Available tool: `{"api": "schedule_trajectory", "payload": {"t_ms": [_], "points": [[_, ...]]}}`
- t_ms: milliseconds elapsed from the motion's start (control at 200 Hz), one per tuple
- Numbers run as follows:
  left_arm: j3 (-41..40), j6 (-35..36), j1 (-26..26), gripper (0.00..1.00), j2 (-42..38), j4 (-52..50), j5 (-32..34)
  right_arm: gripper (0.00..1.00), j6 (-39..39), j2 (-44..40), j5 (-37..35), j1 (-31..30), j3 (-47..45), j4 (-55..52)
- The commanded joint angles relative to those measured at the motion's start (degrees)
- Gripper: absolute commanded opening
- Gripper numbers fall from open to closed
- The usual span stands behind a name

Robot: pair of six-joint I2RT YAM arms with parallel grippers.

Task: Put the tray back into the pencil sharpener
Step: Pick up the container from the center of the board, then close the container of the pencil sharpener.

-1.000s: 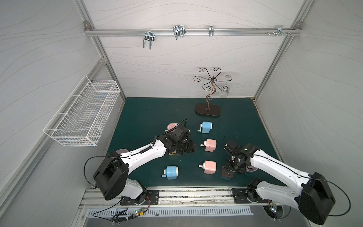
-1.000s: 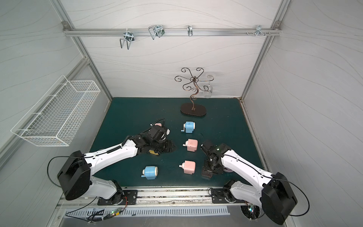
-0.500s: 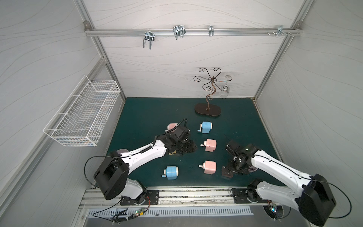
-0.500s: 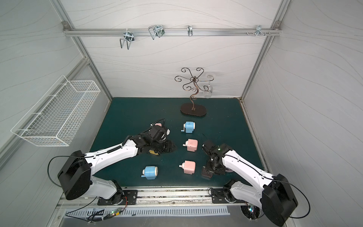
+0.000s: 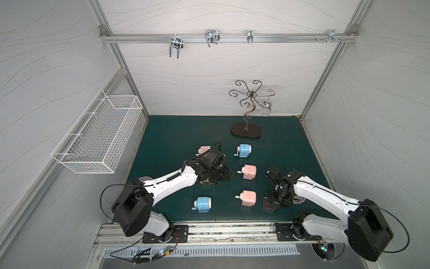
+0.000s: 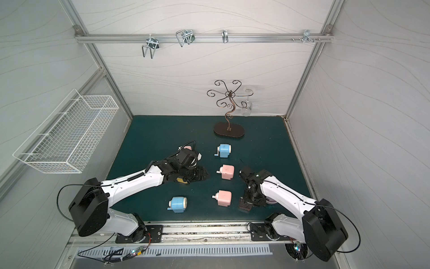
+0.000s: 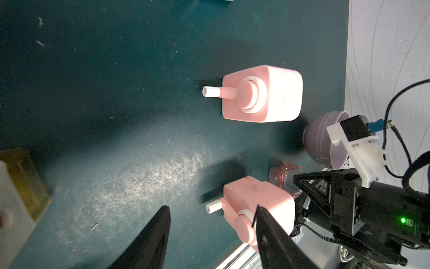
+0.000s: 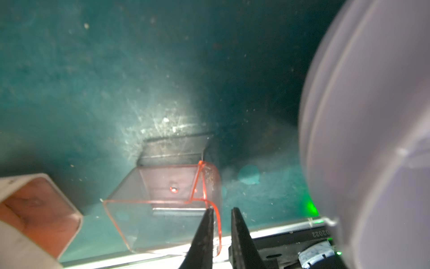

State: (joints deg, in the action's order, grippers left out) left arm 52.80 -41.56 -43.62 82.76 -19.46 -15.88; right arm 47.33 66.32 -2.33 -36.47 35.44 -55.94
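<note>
Jaws: right gripper (image 8: 222, 210) nearly closed astride tray (image 8: 162, 186) wall, pinch we cannot tell | left gripper (image 7: 210, 207) part open, empty | tray on mat (image 5: 174, 130) beside pink sharpener (image 5: 248, 198) | we count five sharpeners, far sharpener (image 5: 204, 149) half hidden behind left arm (image 5: 176, 181)

In the right wrist view the lilac bowl (image 8: 372, 139) is blurred and cut by the edge, and of a pink sharpener (image 8: 35, 216) only one corner shows. A wall of the tray (image 8: 162, 186) stands between the fingers (image 8: 202, 237) of the right hand (image 8: 222, 209), but whether they press it I cannot tell. In both top views this hand is too small to read. The edge of the left wrist view cuts a yellow piece (image 7: 23, 177).
</note>
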Motion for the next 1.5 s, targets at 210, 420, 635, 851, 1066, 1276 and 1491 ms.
{"api": "schedule_trajectory", "payload": {"t_ms": [210, 420, 635, 851, 1066, 1276, 1491], "points": [[1.6, 0.3, -0.3, 0.62, 0.7, 0.4, -0.8, 0.08, -1.8, 0.7, 0.1, 0.6, -0.4, 0.2], [1.3, -0.3, -1.7, 0.62, 0.1, 0.9, 0.3, 0.00, -2.8, 0.0, 0.0, 0.4, 0.6, -0.9], [2.7, -3.3, -8.1, 0.64, 1.9, 1.8, 1.9, 0.00, -4.9, -4.0, -0.6, 0.8, 4.2, -5.3], [1.3, -7.7, -11.8, 0.65, 3.8, 5.8, 2.1, 0.00, -6.8, -4.4, -1.0, 0.7, 7.5, -9.7], [0.3, -11.5, -14.6, 0.65, 5.3, 9.7, 1.3, 0.00, -6.6, -2.9, -0.9, -0.6, 7.8, -11.0], [-1.5, -12.6, -15.1, 0.63, 5.3, 10.8, 1.0, 0.00, -6.4, -1.1, -1.0, -1.3, 8.0, -11.3], [-3.1, -13.8, -15.4, 0.61, 4.5, 10.7, 0.2, 0.00, -6.5, 0.6, -0.8, -1.7, 8.1, -10.5]]}}
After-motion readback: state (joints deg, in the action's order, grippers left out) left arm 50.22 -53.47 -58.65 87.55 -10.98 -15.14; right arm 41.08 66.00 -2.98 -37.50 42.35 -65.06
